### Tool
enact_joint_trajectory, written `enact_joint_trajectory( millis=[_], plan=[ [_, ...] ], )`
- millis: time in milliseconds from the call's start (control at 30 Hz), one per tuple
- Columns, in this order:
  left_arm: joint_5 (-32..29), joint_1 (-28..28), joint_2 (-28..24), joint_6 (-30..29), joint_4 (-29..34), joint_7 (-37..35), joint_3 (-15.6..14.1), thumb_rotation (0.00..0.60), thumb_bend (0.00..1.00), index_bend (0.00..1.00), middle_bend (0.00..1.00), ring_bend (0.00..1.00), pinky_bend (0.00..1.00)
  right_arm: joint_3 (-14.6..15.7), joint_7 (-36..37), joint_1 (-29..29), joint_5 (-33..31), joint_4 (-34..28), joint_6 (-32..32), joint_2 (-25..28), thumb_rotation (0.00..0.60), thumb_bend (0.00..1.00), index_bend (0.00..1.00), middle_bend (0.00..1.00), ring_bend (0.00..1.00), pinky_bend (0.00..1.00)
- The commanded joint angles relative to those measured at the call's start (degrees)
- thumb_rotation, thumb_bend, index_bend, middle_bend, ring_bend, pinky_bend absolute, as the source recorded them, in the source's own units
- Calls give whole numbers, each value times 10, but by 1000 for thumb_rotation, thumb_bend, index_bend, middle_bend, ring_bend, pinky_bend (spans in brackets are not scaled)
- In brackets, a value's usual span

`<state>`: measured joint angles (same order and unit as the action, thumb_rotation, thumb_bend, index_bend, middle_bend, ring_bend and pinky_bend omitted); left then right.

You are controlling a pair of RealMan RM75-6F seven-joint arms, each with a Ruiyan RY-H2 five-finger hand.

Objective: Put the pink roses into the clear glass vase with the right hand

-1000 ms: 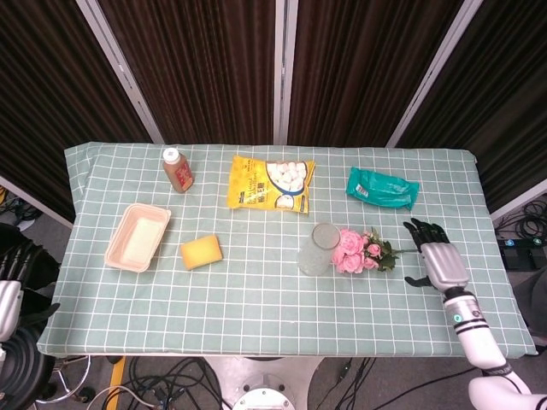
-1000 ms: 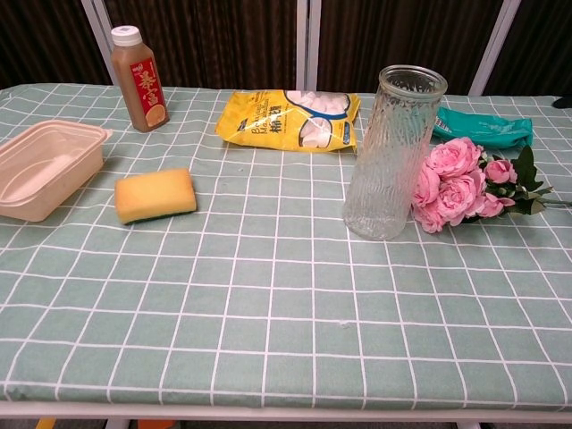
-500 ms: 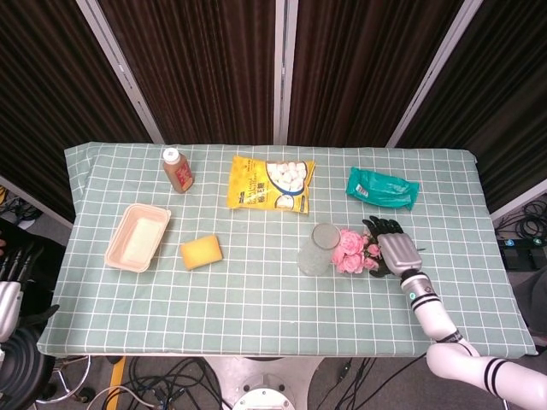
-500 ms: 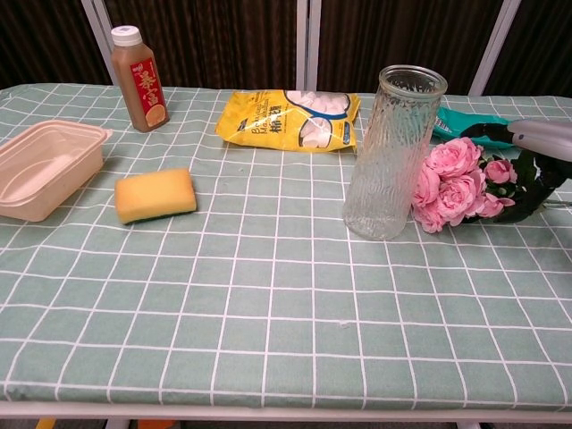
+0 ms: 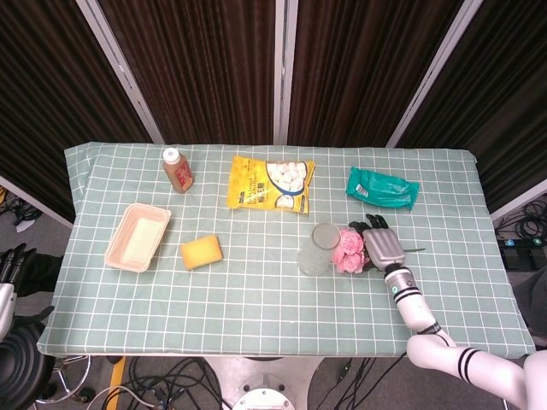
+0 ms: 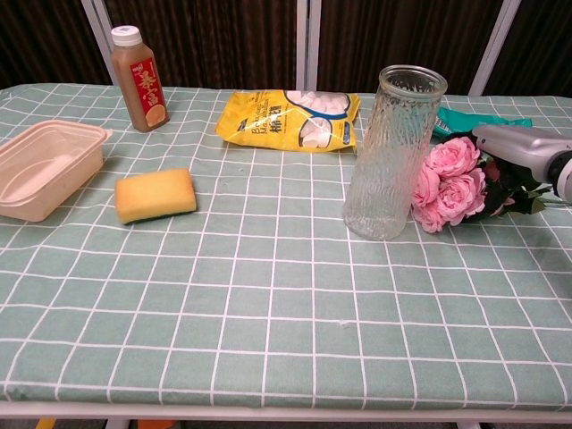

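So the right hand (image 5: pixel 384 248) sits palm-down over the stems of the bunch of pink roses (image 5: pixel 349 251) just right of frame center, blooms pointing left at the ribbed clear glass vase (image 5: pixel 316 248), grip honestly unclear.

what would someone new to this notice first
Probably the pink roses lying on the table right beside the tall clear glass vase, the brightest colour there. The right hand sits over their stems and leaves. Behind the vase, a yellow snack bag also stands out.
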<state>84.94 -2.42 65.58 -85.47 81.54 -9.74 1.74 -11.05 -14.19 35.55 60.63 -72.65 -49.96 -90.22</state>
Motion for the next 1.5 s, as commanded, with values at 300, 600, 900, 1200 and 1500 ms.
enact_joint_trajectory(
  millis=[300,600,900,1200,1500],
  plan=[
    [1,-1,3,1,-2,0,1,600,87,75,0,0,102,-10,32,-26,23,-43,-57,46,600,97,554,487,137,0],
    [5,-6,4,4,4,7,1,600,86,75,0,0,102,-54,85,-77,48,-190,-150,189,600,101,616,539,181,24],
    [10,-9,3,2,20,24,1,600,87,75,0,0,102,-136,190,-98,68,-326,-214,294,600,110,652,577,220,75],
    [9,-8,-2,0,28,31,1,600,87,74,0,0,102,-199,331,-67,74,-397,-238,258,600,109,657,577,220,100],
    [2,-5,-3,0,20,22,2,600,86,75,0,0,101,-219,429,-27,44,-414,-232,181,600,109,660,586,220,101]
  ],
)
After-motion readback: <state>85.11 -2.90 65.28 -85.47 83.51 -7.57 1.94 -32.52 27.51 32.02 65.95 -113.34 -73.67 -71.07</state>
